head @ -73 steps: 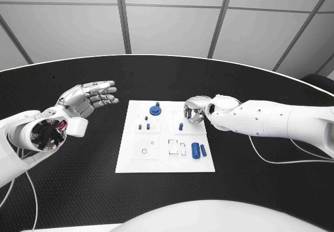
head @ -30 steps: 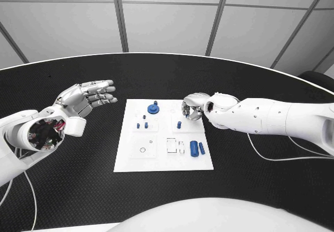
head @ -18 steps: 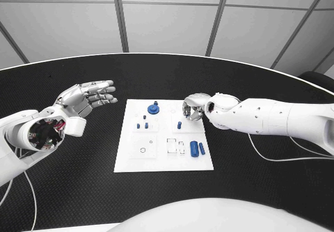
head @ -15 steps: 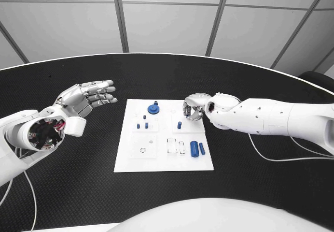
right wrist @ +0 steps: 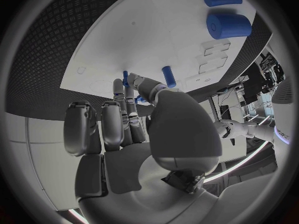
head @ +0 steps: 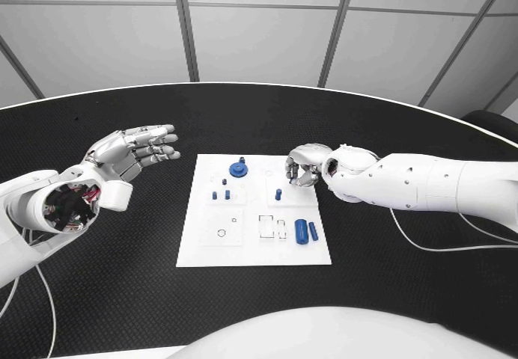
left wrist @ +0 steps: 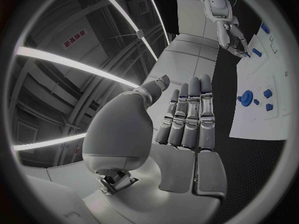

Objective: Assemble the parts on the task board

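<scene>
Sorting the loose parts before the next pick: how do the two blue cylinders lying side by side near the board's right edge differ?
The thick blue cylinder is wider and stubbier; the thin blue cylinder beside it, nearer the edge of the white task board, is slimmer, more rod-like. Both are blue, lie flat, parallel, and neither robot hand touches them.

The white left arm (head: 32, 217) came in from the left side. Its silver left hand (head: 135, 152) was up in the air w/ palm open, fingers (left wrist: 190, 114) straight and close side by side, thumb out. It held nothing. The white right arm (head: 432, 187) reached in from the right side. Its silver right hand (head: 303, 166) pointed down, fingers (right wrist: 118, 119) bent a bit, a small blue peg in their tips.
</scene>
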Robot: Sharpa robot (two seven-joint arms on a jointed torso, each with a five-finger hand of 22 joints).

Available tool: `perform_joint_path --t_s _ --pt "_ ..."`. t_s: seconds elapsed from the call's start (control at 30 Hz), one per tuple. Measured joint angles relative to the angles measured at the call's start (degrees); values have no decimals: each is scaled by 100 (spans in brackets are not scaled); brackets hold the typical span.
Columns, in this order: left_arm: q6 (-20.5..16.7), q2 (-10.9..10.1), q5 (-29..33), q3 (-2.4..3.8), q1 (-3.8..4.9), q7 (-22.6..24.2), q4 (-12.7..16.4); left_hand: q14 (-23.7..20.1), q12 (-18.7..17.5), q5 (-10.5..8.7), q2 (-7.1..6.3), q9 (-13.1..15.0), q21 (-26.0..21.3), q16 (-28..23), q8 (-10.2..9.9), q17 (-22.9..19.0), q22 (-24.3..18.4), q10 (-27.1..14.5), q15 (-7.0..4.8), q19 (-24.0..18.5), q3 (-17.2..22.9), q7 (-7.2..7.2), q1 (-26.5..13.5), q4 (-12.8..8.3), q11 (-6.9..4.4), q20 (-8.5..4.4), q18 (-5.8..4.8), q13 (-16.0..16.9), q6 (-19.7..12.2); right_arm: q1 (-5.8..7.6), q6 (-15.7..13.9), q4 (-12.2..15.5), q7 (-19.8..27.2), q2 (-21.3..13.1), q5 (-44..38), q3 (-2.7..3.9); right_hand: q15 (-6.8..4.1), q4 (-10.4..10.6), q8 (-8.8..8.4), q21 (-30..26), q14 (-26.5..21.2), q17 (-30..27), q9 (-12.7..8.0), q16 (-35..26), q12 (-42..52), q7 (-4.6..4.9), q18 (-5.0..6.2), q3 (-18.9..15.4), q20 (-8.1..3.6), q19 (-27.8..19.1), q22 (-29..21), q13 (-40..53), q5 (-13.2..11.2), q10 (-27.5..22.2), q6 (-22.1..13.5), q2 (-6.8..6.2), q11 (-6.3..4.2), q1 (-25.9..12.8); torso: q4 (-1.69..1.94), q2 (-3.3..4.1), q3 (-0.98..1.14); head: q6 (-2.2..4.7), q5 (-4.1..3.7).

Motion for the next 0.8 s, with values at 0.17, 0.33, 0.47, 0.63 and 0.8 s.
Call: perform_joint_path --t_s 0.17,0.33,0.47,0.63,0.8 --pt "4 15 0 0 0 -2 -36 0 0 0 0 0 0 0 0 0 -7 0 0 0 -16 0 0 16 0 0 0 1 0 2 -81 272 -35 -171 0 4 -20 0 0 23 -20 0 -3 0 0 0 0 0 0 0 0 -1 0 20 0 0 21 0 1 -4 -2 2 -9" --pt "11 32 0 0 0 -6 -63 0 0 0 0 0 0 0 0 0 -7 0 0 0 -16 0 0 16 0 0 0 1 0 4 -154 558 -74 -336 0 10 -20 0 0 44 -20 -6 2 0 0 0 0 0 0 0 0 -1 0 20 0 0 21 0 1 -6 -5 16 -18" --pt "12 38 0 -1 -1 -8 -85 0 0 0 0 1 0 0 0 0 -7 0 0 0 -16 0 0 16 0 0 0 1 0 12 -223 917 -110 -518 0 37 -20 0 -1 83 -20 -11 11 0 0 -11 0 0 0 0 -1 -2 0 20 10 0 21 0 2 -6 -6 21 -16" --pt "16 56 0 -1 -1 -8 -113 0 0 0 0 1 0 0 0 0 -6 0 0 0 -16 0 0 16 0 0 0 1 0 83 -274 1332 -147 -684 0 64 -31 -16 26 114 -9 -16 19 0 0 -20 0 -16 0 0 -1 -2 23 27 19 0 14 0 2 -10 -9 29 2" --pt "30 89 0 -1 -1 -8 -148 0 0 0 0 1 0 0 0 0 -6 0 0 0 -16 0 0 16 0 0 0 1 0 205 -324 1859 -182 -826 0 148 -39 -16 27 123 -1 -16 27 0 0 -20 1 -16 0 0 -1 -4 23 41 19 -8 0 -7 -1 -27 -12 37 30"
